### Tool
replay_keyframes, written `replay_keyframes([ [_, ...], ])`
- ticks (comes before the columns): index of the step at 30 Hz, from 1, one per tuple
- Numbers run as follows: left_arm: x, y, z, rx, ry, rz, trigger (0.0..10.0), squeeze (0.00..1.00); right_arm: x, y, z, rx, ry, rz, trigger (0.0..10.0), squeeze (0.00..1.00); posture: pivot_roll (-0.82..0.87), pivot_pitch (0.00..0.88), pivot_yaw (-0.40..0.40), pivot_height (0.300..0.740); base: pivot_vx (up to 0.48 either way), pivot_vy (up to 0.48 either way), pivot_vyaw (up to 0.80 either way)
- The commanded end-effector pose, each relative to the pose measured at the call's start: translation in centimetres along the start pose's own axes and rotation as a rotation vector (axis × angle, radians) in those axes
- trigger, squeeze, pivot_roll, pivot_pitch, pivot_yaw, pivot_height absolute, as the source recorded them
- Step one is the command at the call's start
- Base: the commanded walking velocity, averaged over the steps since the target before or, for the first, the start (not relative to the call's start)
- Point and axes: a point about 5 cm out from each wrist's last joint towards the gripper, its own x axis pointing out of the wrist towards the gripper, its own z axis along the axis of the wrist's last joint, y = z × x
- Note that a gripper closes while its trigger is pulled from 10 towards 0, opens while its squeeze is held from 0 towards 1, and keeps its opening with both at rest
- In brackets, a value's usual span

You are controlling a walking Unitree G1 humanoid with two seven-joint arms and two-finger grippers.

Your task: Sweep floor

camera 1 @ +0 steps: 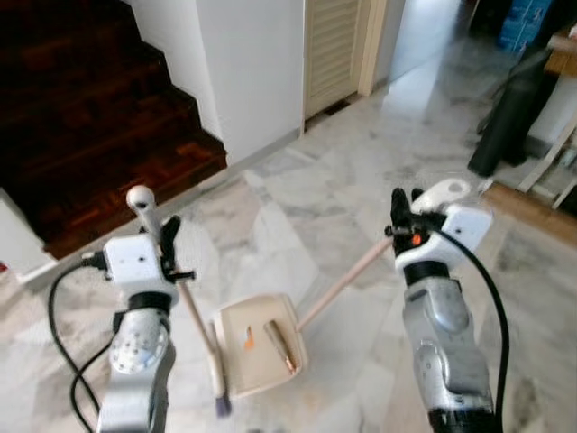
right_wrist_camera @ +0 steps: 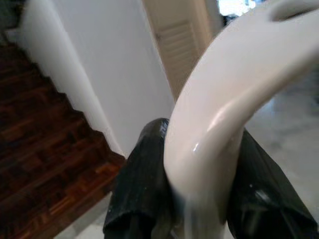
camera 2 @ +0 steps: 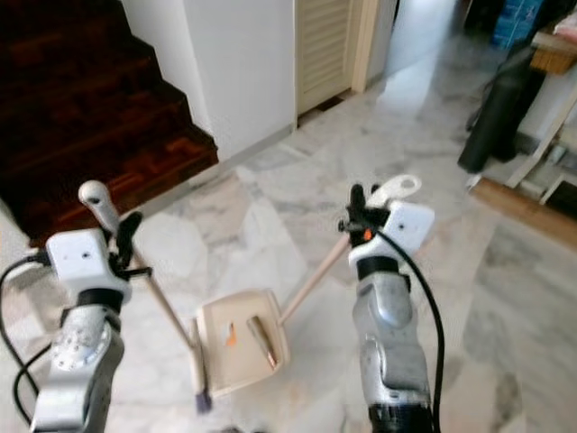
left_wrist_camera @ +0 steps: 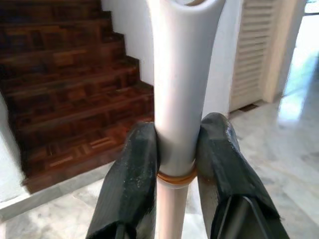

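Left pincer: clamped on the white top of the broom handle, fingers pressing both sides. Right pincer: closed around the curved white grip of the dustpan handle. Dustpan: beige, resting on the marble floor between the two arms, a little debris inside. Broom head: touching the pan's left edge. Dark wooden stairs: beyond, left.
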Motion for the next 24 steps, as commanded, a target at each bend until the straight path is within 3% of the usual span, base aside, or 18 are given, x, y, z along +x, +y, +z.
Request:
replay_keyframes([
  [1,0.23,0.04,1.32,0.007,-0.06,-0.001,10.0,0.0,0.33,0.41,1.3,0.015,-0.06,0.012,10.0,0.0,-0.06,0.082,0.025,0.74,0.0,0.27,0.0],
  [24,-0.07,-0.24,1.38,0.007,-0.052,-0.025,10.0,0.0,-0.02,0.75,1.03,0.024,-0.049,0.026,10.0,0.0,-0.07,0.069,0.034,0.74,0.0,0.268,0.0],
])
